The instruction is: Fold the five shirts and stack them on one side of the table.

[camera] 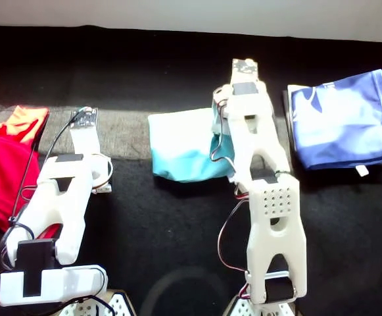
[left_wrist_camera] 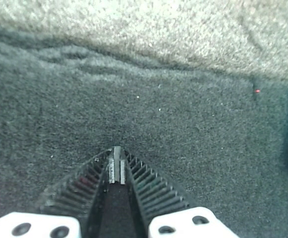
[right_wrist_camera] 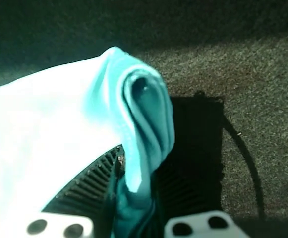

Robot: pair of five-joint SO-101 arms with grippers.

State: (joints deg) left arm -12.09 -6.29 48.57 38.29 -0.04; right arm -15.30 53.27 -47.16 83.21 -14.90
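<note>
I take the turquoise shirt (camera: 181,148) as my marker: it lies partly folded near the middle of the dark cloth-covered table (camera: 164,230), half on a paler grey strip (camera: 125,131) that runs across the far part of the table. The right arm (camera: 269,197) stretches forward just beside that shirt. In its wrist view the right gripper (right_wrist_camera: 134,171) is pinching the shirt's edge. A rolled fold of turquoise cloth (right_wrist_camera: 144,124) sits between the ribbed fingers (right_wrist_camera: 91,181) and drapes over them, lifted a little off the table. On the other side of the right arm from the turquoise shirt, close to the arm but not touching the shirt, rests a folded blue shirt (camera: 345,118) with a pale pattern, lying flat. Well apart from the turquoise shirt in the opposite direction, past the left arm (camera: 62,204), a red shirt (camera: 3,171) lies in a loose heap at the table's edge. An orange one (camera: 26,122) is touching it on the far side. The left gripper (left_wrist_camera: 115,156) hangs above bare dark cloth near the grey strip, clear of the turquoise shirt. Its fingertips are pressed together with nothing between them.
</note>
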